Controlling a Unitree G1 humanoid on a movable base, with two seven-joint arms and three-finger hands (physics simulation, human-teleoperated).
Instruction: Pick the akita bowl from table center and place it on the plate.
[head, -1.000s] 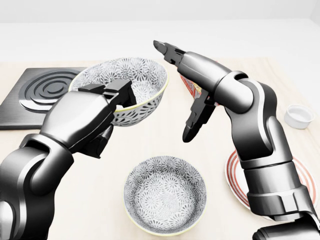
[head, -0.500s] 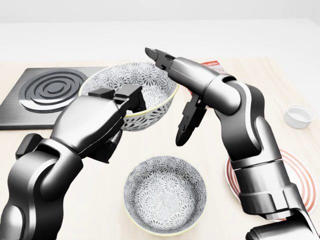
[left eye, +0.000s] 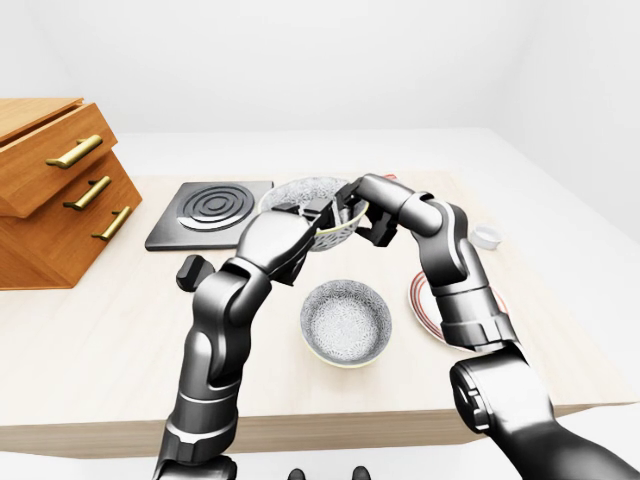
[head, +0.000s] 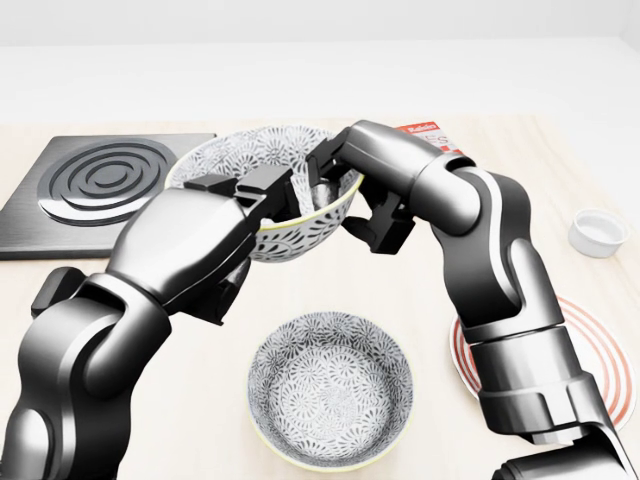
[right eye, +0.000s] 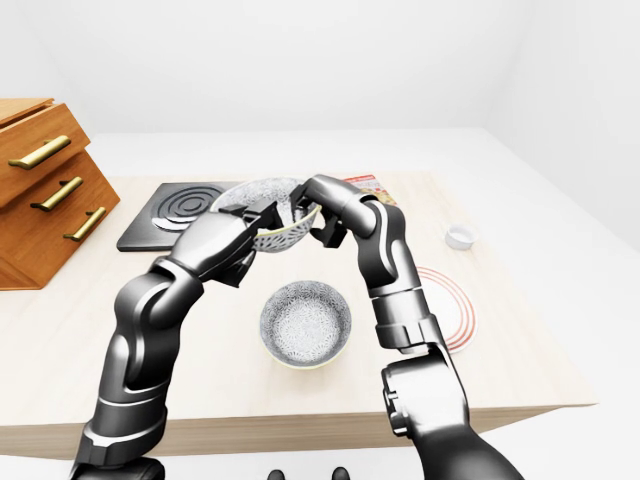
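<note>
A patterned grey-and-white akita bowl (head: 262, 150) hangs tilted above the table, near the top middle of the head view. My left hand (head: 255, 195) is shut on its near-left rim. From the right, my right hand (head: 343, 190) has closed over the bowl's right rim, one finger inside and the others under the wall. The red-ringed plate (head: 603, 345) lies at the right edge of the head view, partly hidden by my right forearm. A second, similar bowl (head: 330, 392) rests on the table below the held one.
A black stove plate (head: 95, 180) lies at the upper left, a small white cup (head: 598, 232) at the right edge, and a red packet (head: 425, 132) behind my right arm. Wooden drawers (left eye: 60, 190) stand on the table's left side.
My right hand moved left from open beside the bowl and closed on its right rim. The held bowl shifted slightly right with the left hand.
</note>
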